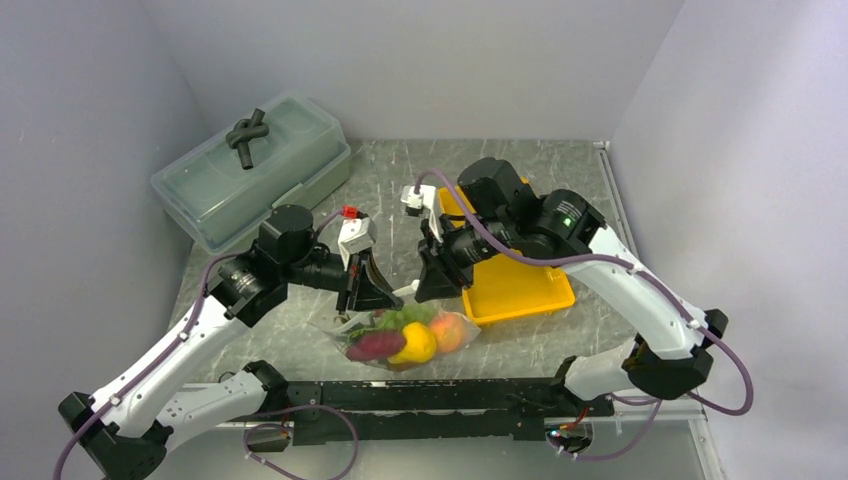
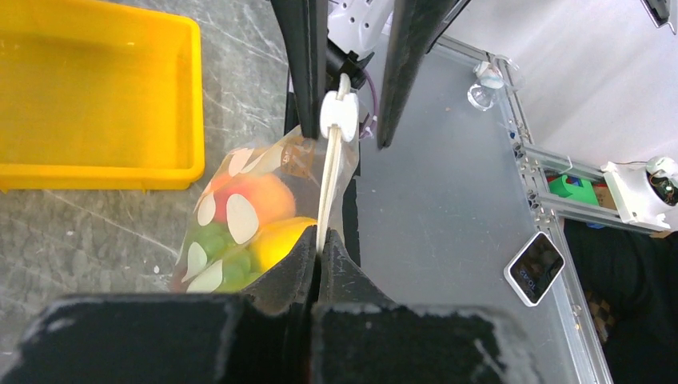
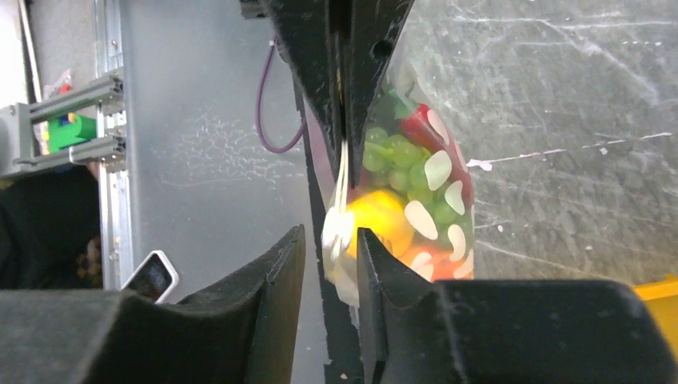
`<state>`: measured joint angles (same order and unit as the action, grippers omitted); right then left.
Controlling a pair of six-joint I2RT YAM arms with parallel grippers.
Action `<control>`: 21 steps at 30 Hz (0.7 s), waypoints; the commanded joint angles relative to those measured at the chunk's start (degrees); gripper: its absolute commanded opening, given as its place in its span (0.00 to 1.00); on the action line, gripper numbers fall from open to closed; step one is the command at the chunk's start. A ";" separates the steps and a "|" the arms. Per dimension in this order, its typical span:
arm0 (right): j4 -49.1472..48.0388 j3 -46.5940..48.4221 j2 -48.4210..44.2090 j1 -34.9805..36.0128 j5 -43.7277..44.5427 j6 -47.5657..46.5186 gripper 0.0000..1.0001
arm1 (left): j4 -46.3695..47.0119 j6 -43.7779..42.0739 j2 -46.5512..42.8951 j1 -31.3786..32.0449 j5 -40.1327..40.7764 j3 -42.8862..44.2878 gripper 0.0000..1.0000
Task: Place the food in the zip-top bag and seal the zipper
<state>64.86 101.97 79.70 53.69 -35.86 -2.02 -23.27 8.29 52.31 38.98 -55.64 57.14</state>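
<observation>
**Item:** zip-top bag [image 2: 240, 220], filled, hanging just below and between both grippers.
**Contents:** peach [image 2: 268, 196], yellow fruit [image 1: 418, 342], green grapes [image 3: 400, 152] and purple piece [image 1: 375, 346], all inside.
**Zipper** [image 2: 329, 180]: white strip running from one gripper to the other.
**Left gripper** [image 2: 317, 250]: clamped tight on one end of the strip.
**Right gripper** [image 3: 331, 244]: jaws parted either side of the white tab at the other end, not pinching.
**Step, as I judge it:** sealing; loading looks done. Whether the strip is pressed closed, I cannot tell.
**Next call:** the right jaws should open wider and back away from the strip, away from the left gripper.
</observation>
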 commanded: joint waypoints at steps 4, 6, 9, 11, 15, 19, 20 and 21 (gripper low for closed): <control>-10.37 -7.00 -9.34 -0.17 -0.51 -2.71 0.49 | 0.59 -1.10 -1.95 -0.02 -3.65 1.74 0.00; -12.76 -9.78 -11.56 -0.17 -0.26 -3.72 0.55 | 0.72 -0.93 -2.03 0.03 -4.00 1.79 0.00; -15.59 -13.47 -14.21 -0.16 -1.20 -5.32 0.62 | 0.91 -0.57 -2.42 0.04 -4.21 1.86 0.00; -17.22 -15.60 -15.44 -0.17 -1.51 -6.06 0.64 | 0.85 -0.38 -2.67 0.04 -4.44 1.87 0.00; -19.98 -18.34 -16.28 -0.17 -1.91 -6.59 0.64 | 0.05 -0.52 -2.71 0.03 -4.49 2.17 0.00; -22.66 -19.18 -16.04 -0.17 -2.68 -6.10 0.64 | 0.40 -0.32 -2.74 0.01 -4.62 2.35 0.00; -23.20 -19.32 -15.76 -0.17 -2.80 -5.93 0.64 | 0.39 -0.30 -2.74 0.03 -4.59 2.43 0.00; -23.68 -19.54 -15.48 -0.17 -2.77 -5.64 0.64 | 0.40 -0.42 -2.74 0.02 -4.68 2.38 0.00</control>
<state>47.57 82.76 64.29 53.65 -36.77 -7.31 -24.93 8.21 50.72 38.98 -57.80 57.12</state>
